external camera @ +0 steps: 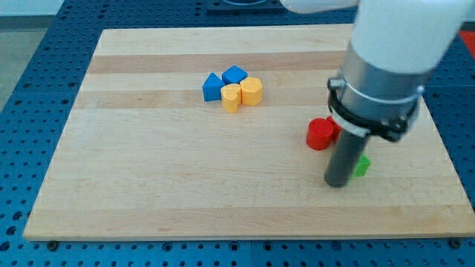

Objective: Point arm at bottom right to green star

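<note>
A wooden board (185,178) is seen lying on a blue table with rows of small holes (30,81). No pincer is carried by the arm, so nothing can be said about wide, narrow or holding; only a straight dark rod (344,159) is seen, and nothing is held by it. The rod is hung from a big white and grey arm (386,67) that comes in from the view's top right. My tip (338,184) is set down on the board near the view's bottom right. The green star (361,165) is found just beside the tip, on its right side and a little higher up in the view. Most of the green star is hidden behind the rod, so only a small green bit is seen and its shape can hardly be made out. It cannot be told whether the tip is touching it. A red round block (320,134) is seen up and to the left of the tip, close to the rod. A second bit of red (335,126) is seen beside it, partly hidden by the arm, and its shape cannot be told. Well apart from the tip, near the view's top middle, four blocks are packed close together: two blue blocks (213,87) (234,74) and two yellow blocks (232,98) (251,91)
</note>
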`<state>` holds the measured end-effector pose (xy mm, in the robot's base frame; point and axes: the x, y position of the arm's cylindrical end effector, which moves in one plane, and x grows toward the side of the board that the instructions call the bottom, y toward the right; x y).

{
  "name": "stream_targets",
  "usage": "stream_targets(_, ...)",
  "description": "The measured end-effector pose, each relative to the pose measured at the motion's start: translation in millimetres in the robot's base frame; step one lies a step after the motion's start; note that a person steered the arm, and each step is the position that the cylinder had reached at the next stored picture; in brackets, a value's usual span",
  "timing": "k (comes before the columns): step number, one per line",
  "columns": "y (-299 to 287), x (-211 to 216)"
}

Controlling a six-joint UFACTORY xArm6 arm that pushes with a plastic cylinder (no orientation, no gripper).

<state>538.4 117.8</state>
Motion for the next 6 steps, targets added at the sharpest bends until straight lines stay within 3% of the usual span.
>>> stream_targets(2, -36.9, -26.9)
stream_targets(3, -35.6, 12.9)
stream_targets(4, 10.6, 48.2)
stream_targets(5, 50.6, 46.4)
stream_targets(6, 51.9, 37.4)
